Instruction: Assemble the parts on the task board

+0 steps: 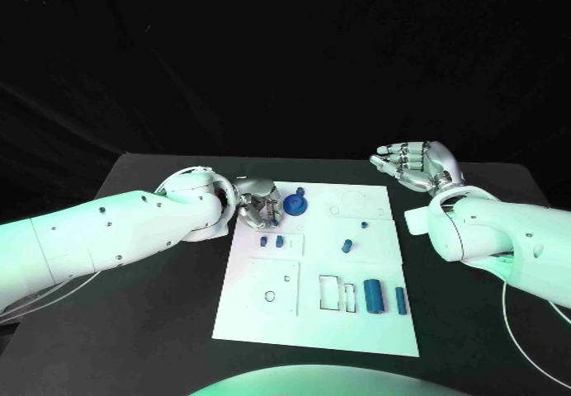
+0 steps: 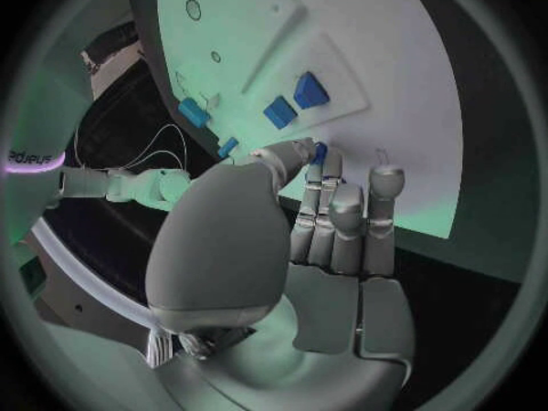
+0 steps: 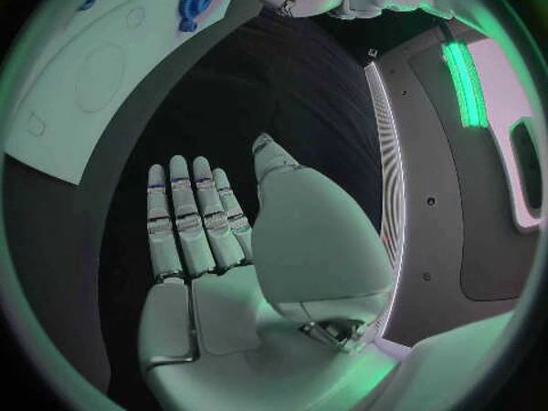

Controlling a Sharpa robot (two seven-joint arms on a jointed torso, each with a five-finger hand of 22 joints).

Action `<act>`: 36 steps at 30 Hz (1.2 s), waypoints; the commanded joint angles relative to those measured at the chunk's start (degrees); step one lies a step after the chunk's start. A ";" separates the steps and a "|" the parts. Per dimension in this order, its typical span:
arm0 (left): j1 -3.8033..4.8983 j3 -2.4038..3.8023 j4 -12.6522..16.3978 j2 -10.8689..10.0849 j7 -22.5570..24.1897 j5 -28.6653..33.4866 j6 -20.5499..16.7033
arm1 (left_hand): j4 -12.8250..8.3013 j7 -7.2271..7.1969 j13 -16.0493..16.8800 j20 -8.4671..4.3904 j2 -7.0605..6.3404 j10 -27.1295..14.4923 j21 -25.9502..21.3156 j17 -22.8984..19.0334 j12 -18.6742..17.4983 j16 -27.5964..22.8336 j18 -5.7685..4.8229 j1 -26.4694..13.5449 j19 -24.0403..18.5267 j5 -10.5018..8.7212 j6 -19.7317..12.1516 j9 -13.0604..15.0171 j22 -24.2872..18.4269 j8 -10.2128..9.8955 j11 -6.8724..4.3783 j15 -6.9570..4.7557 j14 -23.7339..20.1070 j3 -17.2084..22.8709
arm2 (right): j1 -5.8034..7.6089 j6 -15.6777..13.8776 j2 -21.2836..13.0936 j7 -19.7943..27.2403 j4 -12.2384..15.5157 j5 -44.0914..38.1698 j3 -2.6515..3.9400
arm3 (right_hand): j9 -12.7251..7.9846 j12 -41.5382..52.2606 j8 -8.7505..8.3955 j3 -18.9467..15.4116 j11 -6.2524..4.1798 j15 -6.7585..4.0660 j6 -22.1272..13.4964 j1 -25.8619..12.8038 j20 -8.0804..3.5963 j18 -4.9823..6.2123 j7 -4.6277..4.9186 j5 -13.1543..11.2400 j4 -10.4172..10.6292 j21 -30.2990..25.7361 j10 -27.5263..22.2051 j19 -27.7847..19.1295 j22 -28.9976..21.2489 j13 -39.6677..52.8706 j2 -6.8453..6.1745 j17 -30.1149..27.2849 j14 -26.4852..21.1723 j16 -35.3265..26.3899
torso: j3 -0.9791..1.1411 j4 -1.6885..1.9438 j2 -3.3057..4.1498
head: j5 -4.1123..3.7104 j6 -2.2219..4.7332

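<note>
Several small blue parts point(image 1: 374, 296) lie on the white task board point(image 1: 321, 330), a flat matte plate in the middle of the black table point(image 1: 143, 330). One round toothed blue gear point(image 1: 294, 205) sits near the far left corner, beside my left hand point(image 1: 253, 206); my fingers there are curled around a small blue peg, but I cannot tell if they really hold it. Two long blue pieces lie at the near right side. My right hand point(image 1: 417, 165) hangs beside the board's far right corner, fingers released and holding nothing.
</note>
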 commanded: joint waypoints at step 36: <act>-0.02 -0.10 -0.16 0.79 -0.68 -0.04 2.42 | -0.53 0.28 -0.25 0.00 0.40 -0.54 -2.01 -3.26 -2.09 -0.90 0.00 -0.56 -2.32 -0.42 -0.24 -0.15 -2.67 -1.35 0.46 0.27 -1.37 -0.08 | -0.13 2.69 0.64 -0.24 -0.52 0.05 0.01 | -0.10 -0.17 -0.01 -0.25 -0.04 -0.27 0.35 -0.56 -0.19 0.63 1.00 -0.25 0.08 0.23 0.38 0.17 -0.16 -0.02 0.51 -0.17 0.22 -0.22 | 0.00 0.00 0.01 | -0.14 0.18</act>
